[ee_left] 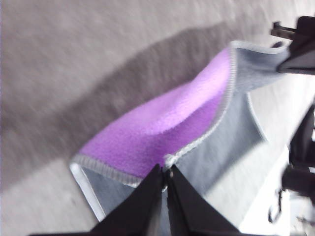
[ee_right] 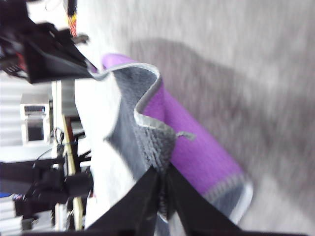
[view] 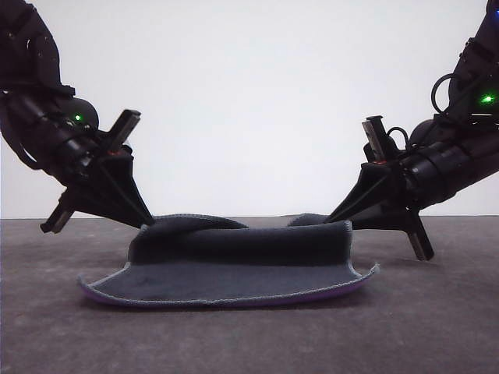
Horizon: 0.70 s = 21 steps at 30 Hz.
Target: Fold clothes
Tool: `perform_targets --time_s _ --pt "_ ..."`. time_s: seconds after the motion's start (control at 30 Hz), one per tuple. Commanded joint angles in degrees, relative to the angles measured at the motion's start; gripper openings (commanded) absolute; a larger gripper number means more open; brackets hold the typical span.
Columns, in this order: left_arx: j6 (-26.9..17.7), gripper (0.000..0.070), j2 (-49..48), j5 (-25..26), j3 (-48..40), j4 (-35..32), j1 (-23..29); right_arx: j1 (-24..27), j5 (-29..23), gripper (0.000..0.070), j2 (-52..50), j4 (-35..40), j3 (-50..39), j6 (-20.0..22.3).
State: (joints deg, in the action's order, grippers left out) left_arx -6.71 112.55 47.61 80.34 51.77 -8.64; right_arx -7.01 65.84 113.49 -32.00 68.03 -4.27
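The clothes (view: pixel 234 265) are one small square cloth on the table, dark grey-blue face up and a purple face showing along the near edge. Its far edge is lifted and rolled forward over the rest. My left gripper (view: pixel 148 221) is shut on the far left corner, and my right gripper (view: pixel 334 218) is shut on the far right corner. In the left wrist view the fingers (ee_left: pixel 147 196) pinch the stitched edge of the cloth (ee_left: pixel 167 128), purple face raised. The right wrist view has the fingers (ee_right: pixel 147 196) closed on the cloth (ee_right: pixel 192 147).
The grey table (view: pixel 249 335) runs flat in front of and beside the cloth. A white wall stands behind it. The right wrist view catches the left arm (ee_right: pixel 44 54) across the cloth.
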Motion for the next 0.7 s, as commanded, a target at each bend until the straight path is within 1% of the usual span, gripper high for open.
perform_targets --time_s 0.0,0.33,0.37,0.47,0.5,0.57,0.67 --pt "-3.7 0.0000 1.3 0.4 1.4 2.2 0.0 -0.1 0.4 0.0012 1.5 -2.0 1.1 3.9" --pt "-7.9 0.0000 1.3 0.4 1.8 10.7 0.0 -0.7 0.3 0.0018 1.5 -12.6 1.1 10.4" --pt "-8.1 0.0000 1.3 0.4 1.8 11.4 0.0 -0.7 0.3 0.0027 1.5 -13.4 1.1 11.0" --pt "-9.1 0.0000 1.3 0.4 1.8 13.0 0.0 -0.8 0.3 0.0098 1.5 -14.2 1.1 11.4" --pt "-9.1 0.0000 1.3 0.4 1.8 13.3 0.0 -0.8 0.3 0.0112 1.5 -14.3 1.1 11.4" --pt "-9.2 0.0000 1.3 0.5 1.8 13.6 0.0 -0.9 0.4 0.0132 1.5 -14.9 1.1 11.6" --pt "-9.5 0.0000 1.3 0.4 1.8 14.4 0.0 -1.2 0.3 0.0145 1.5 -16.3 1.1 12.6"
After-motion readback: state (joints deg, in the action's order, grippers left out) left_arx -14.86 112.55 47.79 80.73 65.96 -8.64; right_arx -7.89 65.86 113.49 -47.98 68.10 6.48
